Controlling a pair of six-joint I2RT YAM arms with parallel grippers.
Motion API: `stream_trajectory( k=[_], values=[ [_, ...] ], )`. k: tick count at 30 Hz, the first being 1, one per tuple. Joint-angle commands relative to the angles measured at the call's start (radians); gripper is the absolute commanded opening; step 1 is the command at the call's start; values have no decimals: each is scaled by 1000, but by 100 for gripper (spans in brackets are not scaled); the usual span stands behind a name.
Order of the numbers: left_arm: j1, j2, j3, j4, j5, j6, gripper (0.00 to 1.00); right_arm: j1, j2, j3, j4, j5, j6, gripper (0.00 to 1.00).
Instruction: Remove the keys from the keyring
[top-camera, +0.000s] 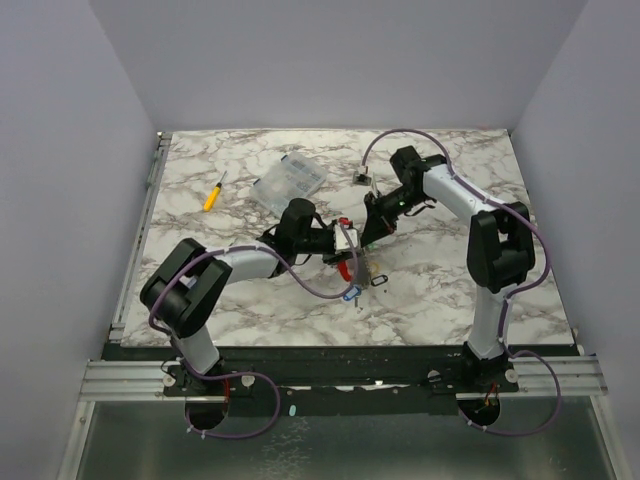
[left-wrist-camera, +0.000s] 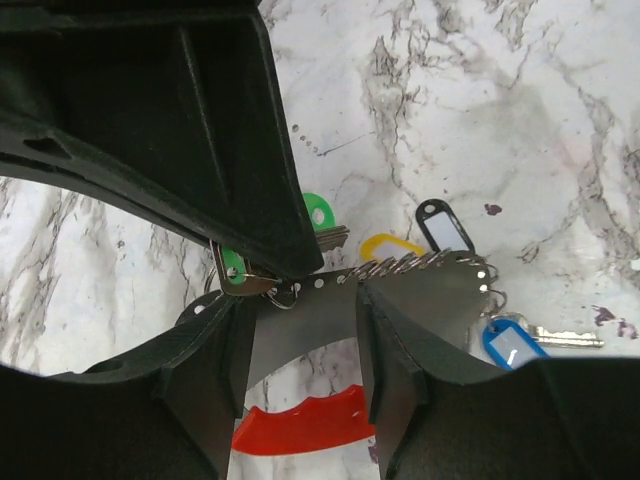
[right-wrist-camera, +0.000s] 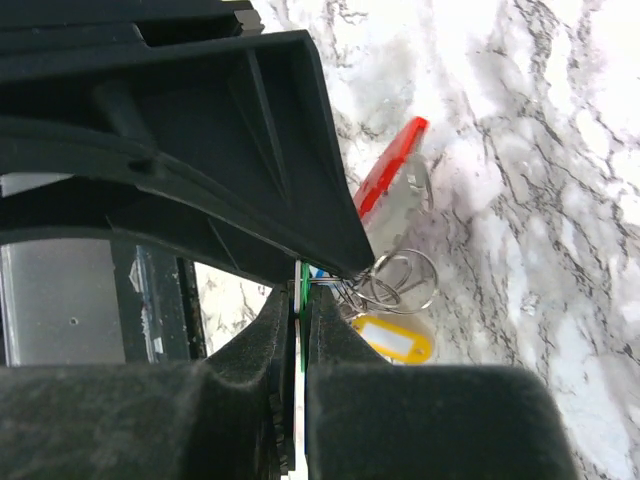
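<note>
Near the middle of the table (top-camera: 200, 300), the left claw (left-wrist-camera: 300, 385) is part open at the keyring's grey-and-red fob; the keys (left-wrist-camera: 508, 342) fan out from it; just to the right, the right claw (right-wrist-camera: 300, 310) is pinched together on a green-tagged key (right-wrist-camera: 301, 282).

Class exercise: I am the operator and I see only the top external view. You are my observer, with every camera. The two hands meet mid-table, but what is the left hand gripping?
Observer: The left hand grips nothing yet; its fingers are apart at the keyring's arc-shaped fob.
Operator: And the right hand?
Observer: The right hand is shut on a green-tagged key, seen edge-on between its fingers.
Operator: Anything left loose?
Observer: A yellow tag sits below the rings, gripped by neither hand.
</note>
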Motion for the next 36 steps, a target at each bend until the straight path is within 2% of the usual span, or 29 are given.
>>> stream_trajectory(
  k=[1,5,12,14,18,29,31,36],
  values=[
    [-2,83,104,-191,-53,135,51,5,17,-6,32,3,11,1],
    [11,128,127,-139,-65,101,50,5,20,-37,32,5,-10,1],
    [9,145,134,-139,4,72,29,5,20,-46,38,3,-12,1],
    [6,134,128,-137,14,59,29,5,26,-44,35,3,-15,1],
    [5,105,107,-107,17,29,35,4,31,-35,25,-8,-14,1],
    [5,79,106,-19,69,-70,34,2,39,-3,2,-16,-6,1],
    [4,83,107,-12,77,-74,30,2,36,0,0,-18,-3,1],
    [3,97,94,-7,60,-59,13,-1,34,11,-10,-27,-1,1]
  ],
)
